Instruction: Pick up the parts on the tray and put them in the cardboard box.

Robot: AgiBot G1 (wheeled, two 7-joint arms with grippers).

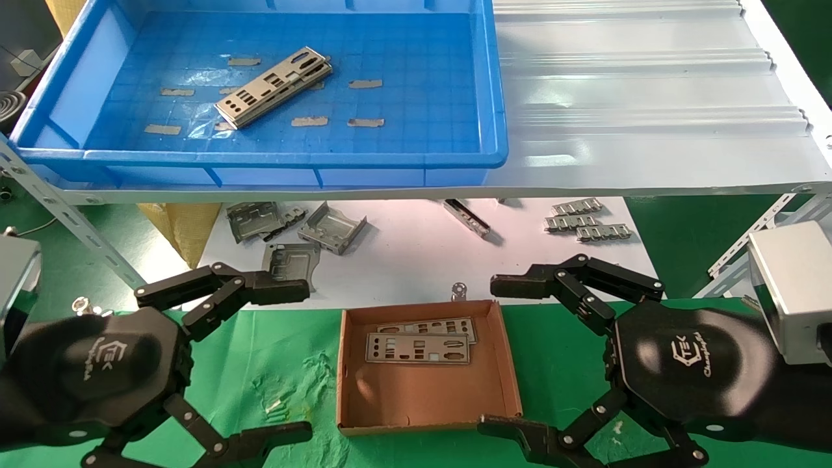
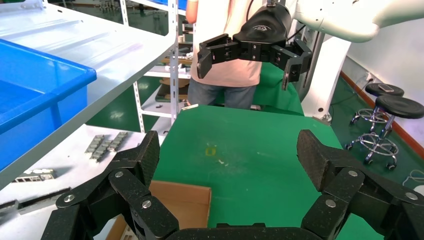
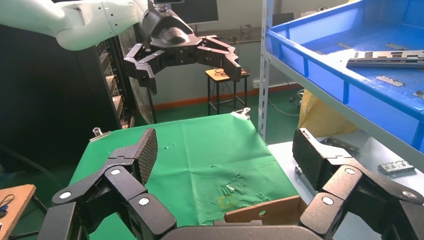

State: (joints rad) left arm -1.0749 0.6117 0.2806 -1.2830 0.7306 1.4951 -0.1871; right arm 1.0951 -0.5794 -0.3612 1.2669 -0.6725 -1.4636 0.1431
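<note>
Nearby, grey brackets [image 1: 305,231] and toothed strips [image 1: 585,223] behind cardboard box [image 1: 426,396]; both grippers spread, empty.

Shelf [image 1: 637,84]: white, ribbed; blue tray [image 1: 494,97] on its left part.
Desk [image 1: 260,383]: green cloth; cardboard box [image 1: 510,370] on it, below the tray.
White sheet [image 1: 403,253]: under the shelf; grey brackets [image 1: 292,227] and toothed strips [image 1: 585,221] on it.

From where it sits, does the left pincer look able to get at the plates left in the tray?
Probably yes: the left pincer is open and empty, and nothing covers the plates in the open-topped tray.
</note>
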